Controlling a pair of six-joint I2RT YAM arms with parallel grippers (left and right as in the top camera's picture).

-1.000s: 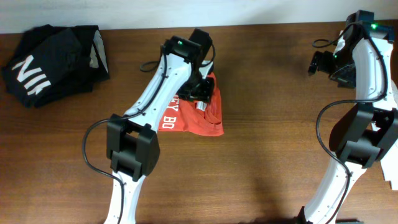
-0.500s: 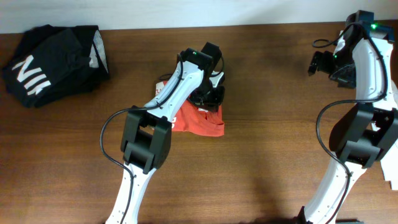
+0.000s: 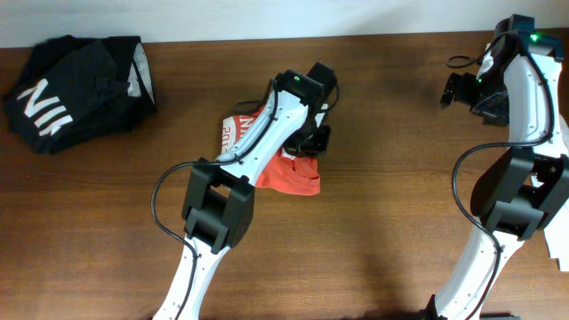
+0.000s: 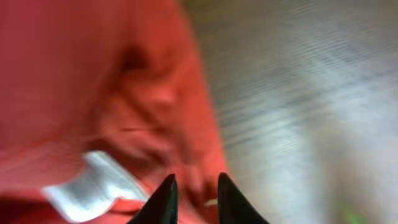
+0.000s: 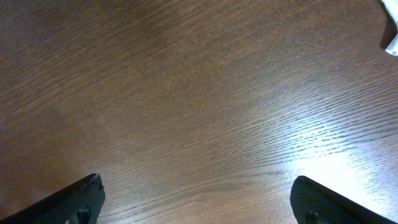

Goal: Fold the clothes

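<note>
The red-orange T-shirt (image 3: 293,176) lies bunched at mid-table, its white print (image 3: 233,130) showing at the left edge. My left gripper (image 3: 311,140) hovers over the shirt's right side. In the left wrist view its black tips (image 4: 194,182) stand a narrow gap apart just above the red cloth (image 4: 124,93), next to a white tag (image 4: 93,186); nothing looks pinched. A black garment with white letters (image 3: 71,89) sits heaped at the far left. My right gripper (image 3: 453,89) is at the far right, wide open (image 5: 199,202) over bare wood.
The brown wooden table (image 3: 400,204) runs to its back edge along the top of the overhead view. Both arm bases stand at the near edge. A small white object (image 5: 392,37) shows at the right wrist view's top right corner.
The left arm has swung rightward across the red shirt, uncovering the white print at its left side. Its jaws narrowed. The right arm has not moved.
</note>
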